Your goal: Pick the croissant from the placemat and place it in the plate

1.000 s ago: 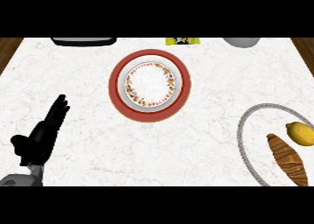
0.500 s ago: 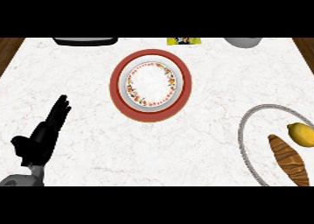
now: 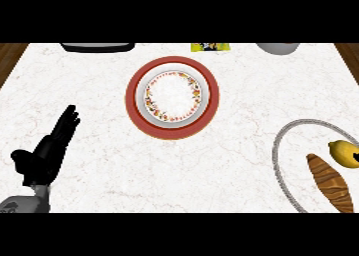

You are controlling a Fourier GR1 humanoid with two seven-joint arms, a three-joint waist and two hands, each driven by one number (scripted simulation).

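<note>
A brown croissant [image 3: 331, 183] lies on a round grey-rimmed placemat [image 3: 282, 150] at the right edge, just below a yellow lemon [image 3: 343, 152]. The white plate [image 3: 173, 96] with a patterned rim sits on a red underplate [image 3: 135, 107] at the centre back. My left hand [image 3: 47, 152] rests open at the lower left, fingers straight and pointing up, far from both. A small black part of my right hand [image 3: 358, 160] shows at the right edge, against the lemon and just above the croissant; the remainder of that hand is out of view.
Along the back edge stand a dark container [image 3: 97, 47], a yellow packet [image 3: 210, 47] and a grey bowl [image 3: 278, 48]. Brown wood shows at both back corners beyond the white marble counter [image 3: 211, 170].
A black bit of my right hand has come in at the right edge beside the lemon. The left hand, croissant and plate have not moved.
</note>
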